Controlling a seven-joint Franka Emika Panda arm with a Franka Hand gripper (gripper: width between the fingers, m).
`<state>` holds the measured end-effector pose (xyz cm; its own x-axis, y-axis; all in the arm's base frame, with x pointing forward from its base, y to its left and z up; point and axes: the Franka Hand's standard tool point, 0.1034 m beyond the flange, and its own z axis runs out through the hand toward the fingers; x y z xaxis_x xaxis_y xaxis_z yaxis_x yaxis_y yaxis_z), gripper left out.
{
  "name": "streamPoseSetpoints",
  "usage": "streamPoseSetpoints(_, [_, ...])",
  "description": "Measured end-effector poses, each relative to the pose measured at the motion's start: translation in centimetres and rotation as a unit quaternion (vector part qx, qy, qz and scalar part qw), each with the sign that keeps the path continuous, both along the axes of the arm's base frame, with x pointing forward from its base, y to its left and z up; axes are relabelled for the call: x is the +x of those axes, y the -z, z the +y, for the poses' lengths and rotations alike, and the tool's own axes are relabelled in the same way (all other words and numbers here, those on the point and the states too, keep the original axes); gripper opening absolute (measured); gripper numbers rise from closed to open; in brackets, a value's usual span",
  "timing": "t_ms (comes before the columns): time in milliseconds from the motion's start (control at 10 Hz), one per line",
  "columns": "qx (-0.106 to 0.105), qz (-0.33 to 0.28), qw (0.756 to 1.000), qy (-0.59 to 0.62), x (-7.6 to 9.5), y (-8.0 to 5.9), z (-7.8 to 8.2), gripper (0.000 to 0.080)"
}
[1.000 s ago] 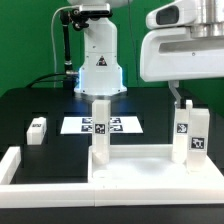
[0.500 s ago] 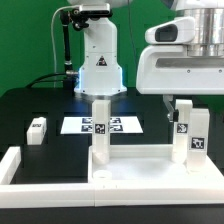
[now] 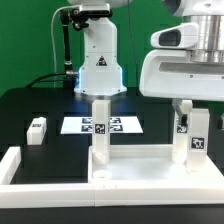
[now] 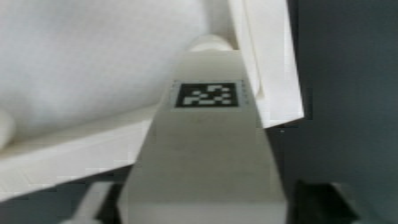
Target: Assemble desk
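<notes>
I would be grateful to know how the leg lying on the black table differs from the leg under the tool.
The loose leg lies low on the black table, off the tabletop panel; the other leg stands upright on that panel. The loose leg is untouched; the tool straddles the other leg's top. Both are white, tagged blocks.

Possibly a logo [image 3: 98,68] on robot base [image 3: 100,45], unreadable
</notes>
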<state>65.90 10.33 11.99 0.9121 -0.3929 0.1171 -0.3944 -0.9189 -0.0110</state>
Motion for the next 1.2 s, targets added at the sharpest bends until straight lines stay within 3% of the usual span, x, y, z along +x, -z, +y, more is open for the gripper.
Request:
streamPoseSetpoints(100, [0.004,-0.001,0.999,0.042,0.0,0.0,-0.1,0.0288])
streamPoseSetpoints(400, [0.016,-0.004,0.986,0.165,-0.1,0.1,-0.5,0.0288])
streamPoseSetpoints(500, [0.026,-0.009,0.967,0.253,-0.3,0.1,-0.9,0.0288])
streamPoseSetpoints(1000, [0.083,-0.020,0.801,0.592,-1.1,0.3,-0.3,0.0294])
streamPoseSetpoints(1200, [0.095,-0.023,0.757,0.646,-1.1,0.3,0.7,0.0297])
